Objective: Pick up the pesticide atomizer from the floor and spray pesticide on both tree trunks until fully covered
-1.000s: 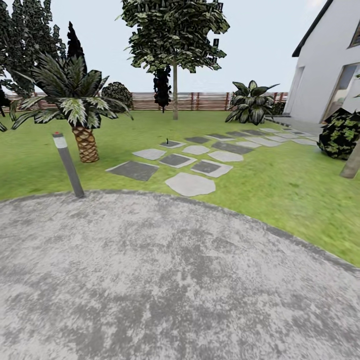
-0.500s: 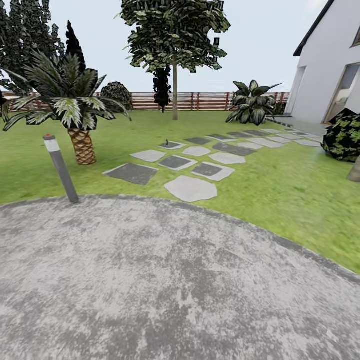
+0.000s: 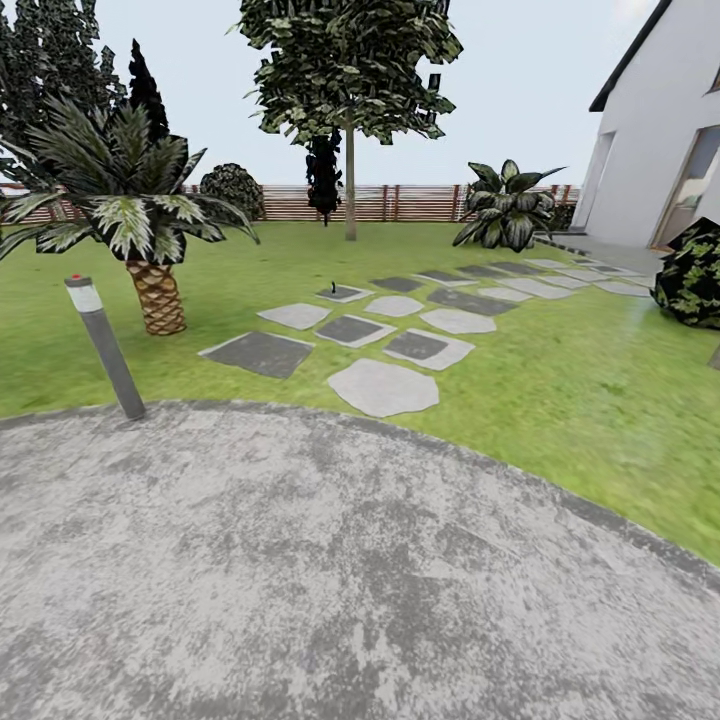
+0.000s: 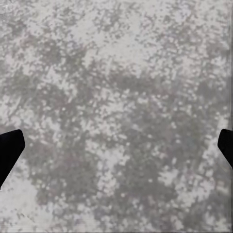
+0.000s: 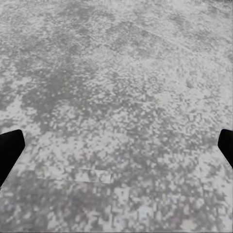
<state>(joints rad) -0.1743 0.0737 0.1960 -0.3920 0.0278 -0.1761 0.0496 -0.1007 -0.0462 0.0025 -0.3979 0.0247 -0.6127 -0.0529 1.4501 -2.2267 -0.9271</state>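
Note:
Ahead on the lawn stands a tall tree [image 3: 350, 190] with a pale trunk and a dark ragged crown, near the slat fence [image 3: 420, 202]. A tiny dark upright thing [image 3: 333, 288] sits on a far stone slab; it is too small to tell whether it is the pesticide atomizer. In the left wrist view my left gripper [image 4: 116, 150] is open over grey paving, its black fingertips [image 4: 9, 150] at the picture's two sides. My right gripper [image 5: 116, 150] is open in the same way, with nothing between its fingertips [image 5: 9, 148].
The round grey paved patch [image 3: 330, 570] lies right below me. A grey bollard lamp [image 3: 105, 345] leans at its left edge, beside a short palm [image 3: 150, 290]. Stepping slabs [image 3: 385, 385] lead across the grass to a white house [image 3: 660, 150]. A dark bush [image 3: 692, 275] stands at the right.
The whole view has shifted as the camera moves forward: lamp and palm slide left, the bush right, and the paving's edge drops lower. A trunk at the right edge has slipped out of view.

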